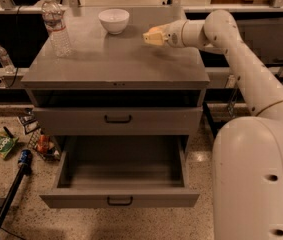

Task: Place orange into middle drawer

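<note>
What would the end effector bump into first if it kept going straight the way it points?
Likely the water bottle at the cabinet top's left edge. The end effector, gripping the orange above the top's right rear, points left; the white bowl sits further back, though depth is unclear.
</note>
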You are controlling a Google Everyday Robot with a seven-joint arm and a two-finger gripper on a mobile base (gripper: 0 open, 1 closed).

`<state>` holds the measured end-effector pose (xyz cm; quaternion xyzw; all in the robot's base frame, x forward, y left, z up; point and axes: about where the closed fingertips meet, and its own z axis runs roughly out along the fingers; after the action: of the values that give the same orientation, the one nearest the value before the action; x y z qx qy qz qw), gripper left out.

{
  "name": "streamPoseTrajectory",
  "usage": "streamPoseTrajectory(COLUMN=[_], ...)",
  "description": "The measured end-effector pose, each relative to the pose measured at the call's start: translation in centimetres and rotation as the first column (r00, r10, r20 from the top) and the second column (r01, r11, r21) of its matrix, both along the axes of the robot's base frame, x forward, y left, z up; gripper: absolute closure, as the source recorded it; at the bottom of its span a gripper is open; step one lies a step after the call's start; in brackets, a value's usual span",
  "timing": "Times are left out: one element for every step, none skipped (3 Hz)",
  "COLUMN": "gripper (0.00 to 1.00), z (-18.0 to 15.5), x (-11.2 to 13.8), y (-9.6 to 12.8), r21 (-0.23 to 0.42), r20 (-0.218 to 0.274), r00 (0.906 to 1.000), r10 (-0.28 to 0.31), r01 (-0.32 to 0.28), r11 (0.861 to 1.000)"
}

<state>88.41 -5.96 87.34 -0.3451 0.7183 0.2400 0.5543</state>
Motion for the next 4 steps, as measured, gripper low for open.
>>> streamPoseTrajectory(gripper=[1.00,1.00,1.00,1.00], z=[0.7,0.4,0.2,0.0], x=[-3.7,-8.9,-11.4,-11.6], y=[1.8,3.3,3.3,3.5], r21=[-0.034,-0.051,-0.104,-0.105], r20=[0.002,0.007,0.000,-0.006], r00=[0.9952,0.9781,0.9716,0.9706], r10=[0.097,0.208,0.236,0.241], r01=[-0.097,-0.208,-0.235,-0.240], r11=[0.995,0.977,0.966,0.965])
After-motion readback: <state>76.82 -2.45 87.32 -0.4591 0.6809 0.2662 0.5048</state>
